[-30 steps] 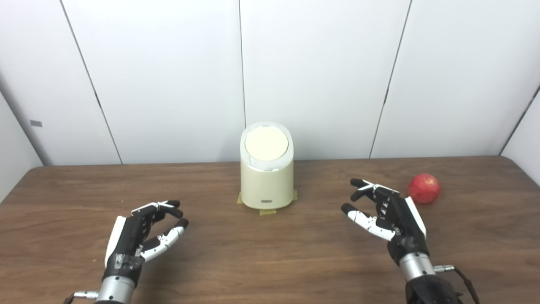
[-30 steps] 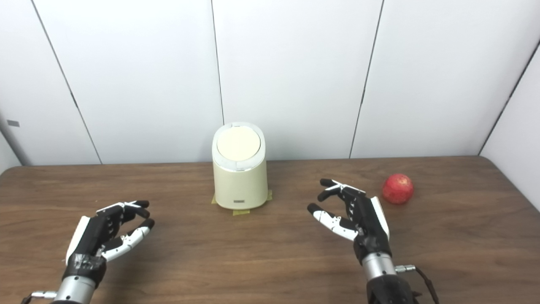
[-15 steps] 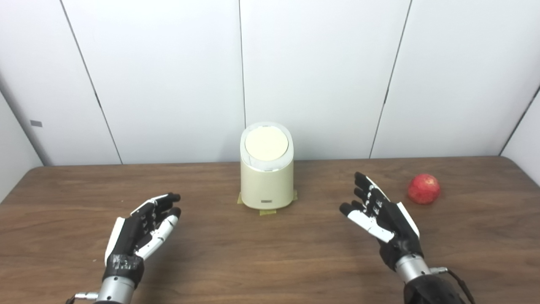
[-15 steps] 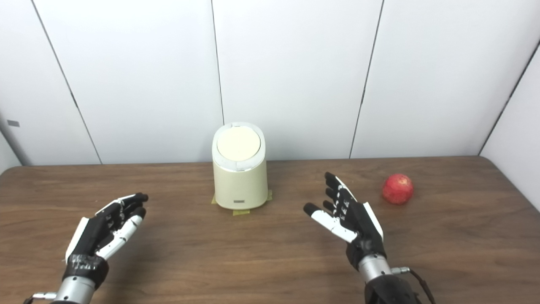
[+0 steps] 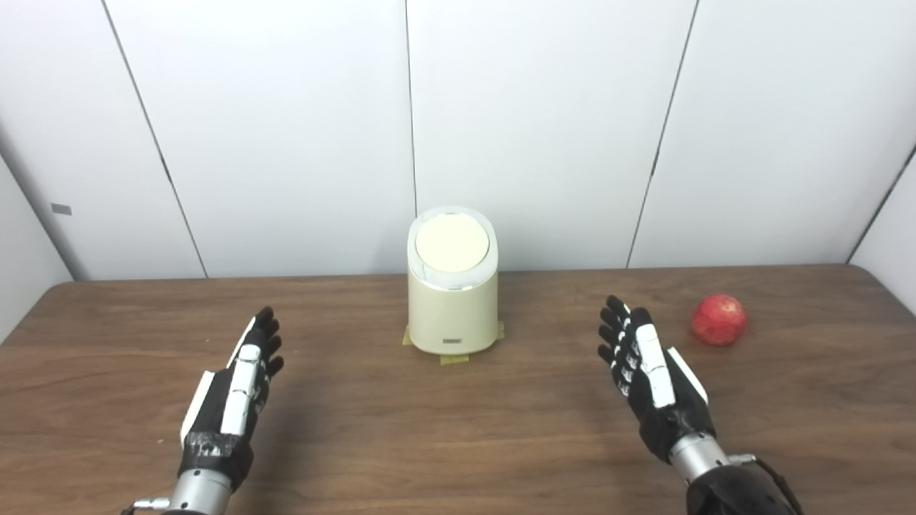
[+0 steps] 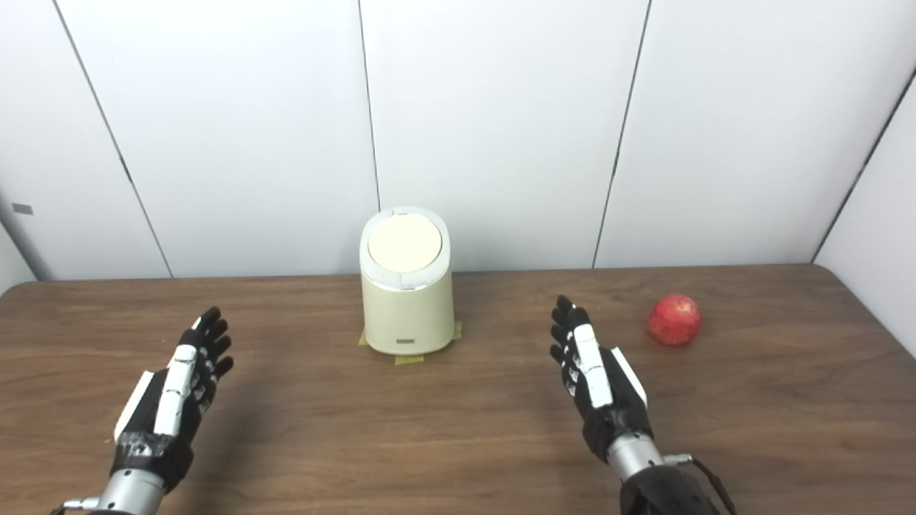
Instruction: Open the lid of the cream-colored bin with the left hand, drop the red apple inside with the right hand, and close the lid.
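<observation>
The left hand (image 5: 232, 390) sits in the lower left of the frame, fingers stretched out flat and straight, holding nothing, pointing up the picture toward the back wall. The right hand (image 5: 655, 379) mirrors it in the lower right, likewise flat and empty, its fingertips aimed up and slightly left. Both are well apart from anything they need to touch. The cream-colored bin (image 5: 452, 304) stands at the centre of the frame on the wooden table (image 5: 458, 429), near the far edge, with strips of tape (image 5: 454, 358) showing at its base, and its round lid (image 5: 452, 243) lies shut and tilted toward the camera. The red apple (image 5: 719, 320) rests on the table in the right part of the frame, up and right of the right hand and well apart from the bin. The step in hand looks like the very first one: getting the left hand to the lid. To do it well, the left hand probably needs to travel up and right across the frame and rise to the height of the lid's rim, approaching from the bin's left side so the path above the opening is free for the apple. How the lid releases is not visible, so a gentle press or lift at its edge seems wise; the tape suggests the bin will not slide. Meanwhile the right hand could curl toward the apple, whose round shape may roll if nudged from one side.
</observation>
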